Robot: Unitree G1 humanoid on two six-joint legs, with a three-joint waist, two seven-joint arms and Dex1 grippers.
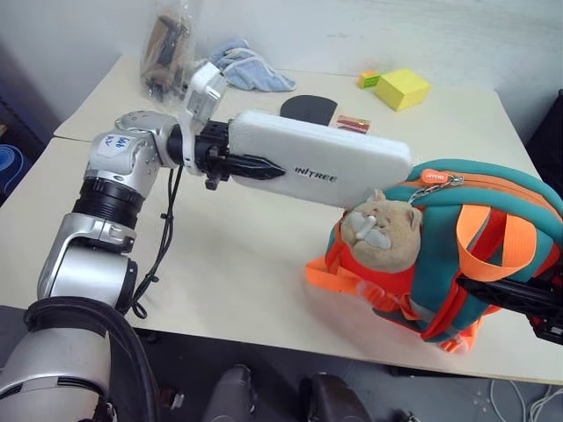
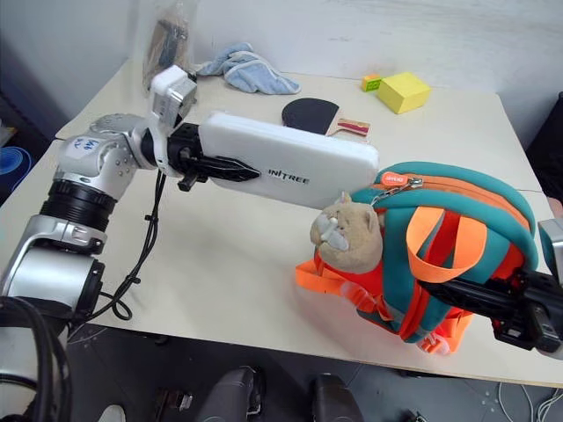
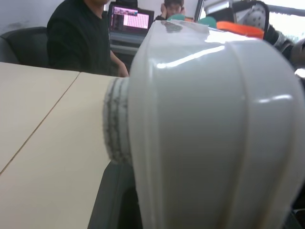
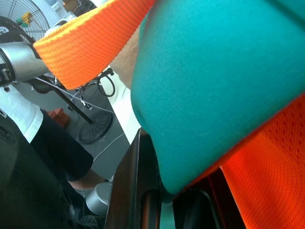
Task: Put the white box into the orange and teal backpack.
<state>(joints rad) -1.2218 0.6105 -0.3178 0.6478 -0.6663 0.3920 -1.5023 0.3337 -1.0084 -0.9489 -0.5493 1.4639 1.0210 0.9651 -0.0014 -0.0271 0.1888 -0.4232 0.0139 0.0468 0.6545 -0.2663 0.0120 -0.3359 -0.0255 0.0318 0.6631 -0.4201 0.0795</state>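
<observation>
the left pincer [image 1: 251,165] is clamped on one end of the white box [image 1: 321,158], holding it level above the counter [image 1: 229,255], its far end right at the teal top of the orange and teal backpack [image 1: 457,246], above the plush animal head [image 1: 383,230]. the right pincer [image 2: 493,303] is closed tight on the backpack's fabric, keeping it propped up at the counter's near edge.

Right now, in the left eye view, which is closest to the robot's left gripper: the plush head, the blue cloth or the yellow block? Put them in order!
From the left gripper:
1. Blue cloth, behind it, on the table's far side.
2. Plush head, on the backpack, to its right.
3. Yellow block, far right corner.
</observation>
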